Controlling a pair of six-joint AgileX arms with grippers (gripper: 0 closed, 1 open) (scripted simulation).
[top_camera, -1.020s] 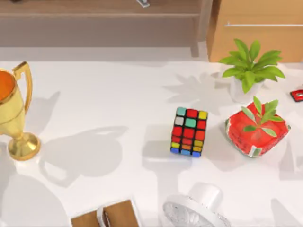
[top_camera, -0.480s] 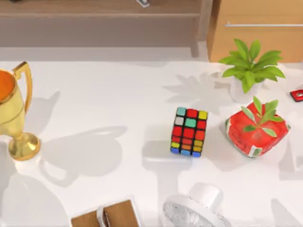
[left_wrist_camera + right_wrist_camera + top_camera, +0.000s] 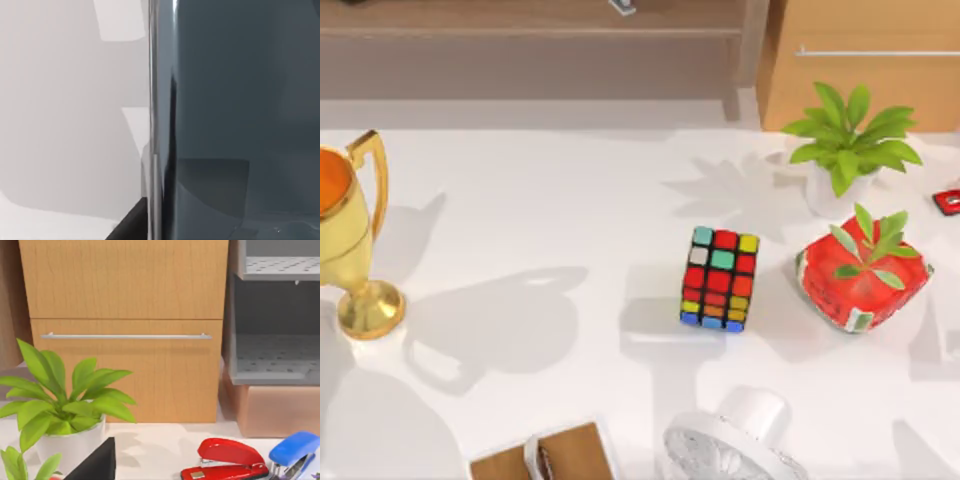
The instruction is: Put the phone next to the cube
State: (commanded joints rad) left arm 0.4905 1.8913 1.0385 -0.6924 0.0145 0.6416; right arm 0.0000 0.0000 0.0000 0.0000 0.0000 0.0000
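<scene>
Looking down at the table, the cube sits just beside the red plant pot, with the white-potted plant beyond the cube on the pot's side and the gold trophy well apart from the cube on the opposite side. A white fan and a wooden block thing sit near the table's front edge, nearer the camera than the cube. The phone is right up against the left wrist camera, screen and silver rim running upright through that view, so my guess is the left arm is carrying it, but honestly I cannot tell how the left gripper stands. Same for the right one; its camera looks past the plant at a wooden drawer cabinet, a red stapler and a blue stapler. Feels like the carry step, phone not yet beside the cube. The next move probably calls for bringing it over the bare patch on the cube's trophy side and lowering it gently.
</scene>
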